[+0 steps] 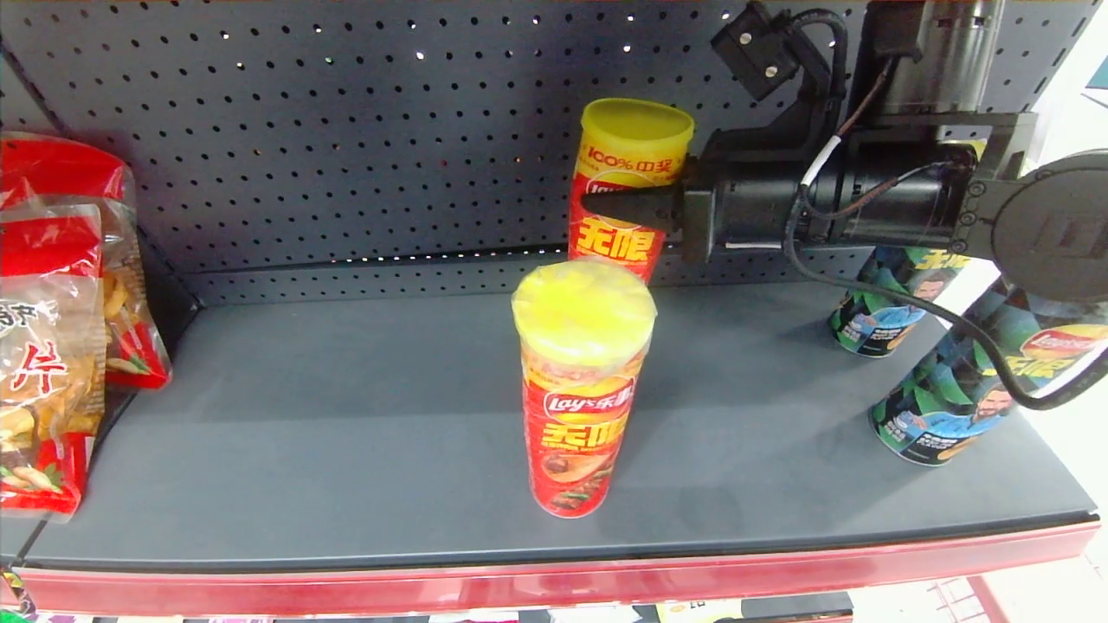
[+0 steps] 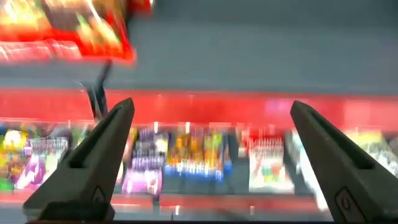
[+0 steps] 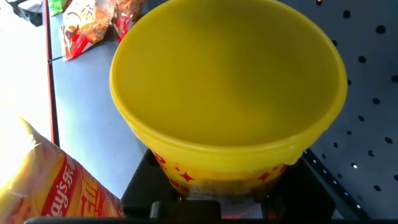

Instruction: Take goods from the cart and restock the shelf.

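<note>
A red chips can with a yellow lid (image 1: 582, 389) stands upright near the middle front of the dark shelf (image 1: 346, 415). A second red can (image 1: 628, 156) is upright close to the pegboard back panel, and my right gripper (image 1: 619, 212) is shut on its side, coming in from the right. I cannot tell whether its base touches the shelf. The right wrist view looks down on this held can's yellow lid (image 3: 230, 81), with the front can (image 3: 56, 193) at the corner. My left gripper (image 2: 211, 162) is open and holds nothing, in front of the shelf's red edge (image 2: 205, 106).
Red snack bags (image 1: 52, 320) lie stacked at the shelf's left end. Two green-and-blue cans (image 1: 943, 389) stand at the right, under my right arm. The pegboard panel (image 1: 346, 130) closes the back. Bare shelf lies left of the front can. Packaged goods (image 2: 193, 155) fill the lower shelf.
</note>
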Motion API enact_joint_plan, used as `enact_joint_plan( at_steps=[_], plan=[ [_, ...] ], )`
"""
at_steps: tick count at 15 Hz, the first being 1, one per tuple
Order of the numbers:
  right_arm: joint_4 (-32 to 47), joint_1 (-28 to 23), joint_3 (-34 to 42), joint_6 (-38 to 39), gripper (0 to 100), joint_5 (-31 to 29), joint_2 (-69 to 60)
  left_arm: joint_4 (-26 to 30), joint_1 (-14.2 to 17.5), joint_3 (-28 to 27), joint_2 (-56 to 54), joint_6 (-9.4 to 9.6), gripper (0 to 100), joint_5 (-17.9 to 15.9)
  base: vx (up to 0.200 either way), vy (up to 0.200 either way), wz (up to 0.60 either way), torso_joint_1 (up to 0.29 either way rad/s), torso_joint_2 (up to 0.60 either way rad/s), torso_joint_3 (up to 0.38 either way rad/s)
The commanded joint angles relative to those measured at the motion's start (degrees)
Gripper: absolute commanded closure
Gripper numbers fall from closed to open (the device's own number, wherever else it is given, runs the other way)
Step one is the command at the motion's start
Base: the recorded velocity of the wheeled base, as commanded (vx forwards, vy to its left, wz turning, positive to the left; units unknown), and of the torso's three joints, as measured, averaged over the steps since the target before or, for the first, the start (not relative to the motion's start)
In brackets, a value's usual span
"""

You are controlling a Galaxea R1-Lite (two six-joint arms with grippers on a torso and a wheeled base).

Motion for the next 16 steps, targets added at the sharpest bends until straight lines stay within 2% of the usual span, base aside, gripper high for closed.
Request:
enact_joint_plan(
  at_steps=[1, 2, 3, 8, 13, 16],
  plan=[
    [-0.04, -0.09, -0.08, -0.01, 100, 0.01, 0.06, -0.55, -0.14, 0.07, 0.11, 4.64, 0, -2.44, 0.0, 0.0, 0.0, 0.0, 0.0, 0.0],
    [-0.04, -0.18, 0.27, -0.1, 100, 0.01, -0.03, -0.55, -0.14, 0.07, 0.11, 2.44, 0, -1.74, 0.0, 0.0, 0.0, 0.0, 0.0, 0.0],
    [-0.04, -0.18, -0.26, 0.07, 100, 0.01, 0.15, -0.55, -0.14, 0.07, 0.11, 2.09, 0, -1.21, 0.0, 0.0, 0.0, 0.0, 0.0, 0.0],
    [-0.04, 0.09, 0.45, -0.01, 100, 0.1, 0.59, -0.38, -0.05, -0.02, 0.11, 2.09, 0, -1.48, 0.0, 0.0, 0.0, 0.0, 0.0, 0.0],
    [0.05, 4.31, 0.54, -0.19, 100, 0.19, 1.9, -0.55, -0.05, 0.07, 0.11, 2.26, 0, -1.56, 0.0, 0.0, 0.0, 0.0, 0.0, 0.0],
    [0.05, 4.31, -1.05, 0.07, 100, -0.34, 4.45, -0.55, -0.05, 0.07, 0.11, 2.26, 0, -1.56, 0.0, 0.0, 0.0, 0.0, 0.0, 0.0]
  ],
)
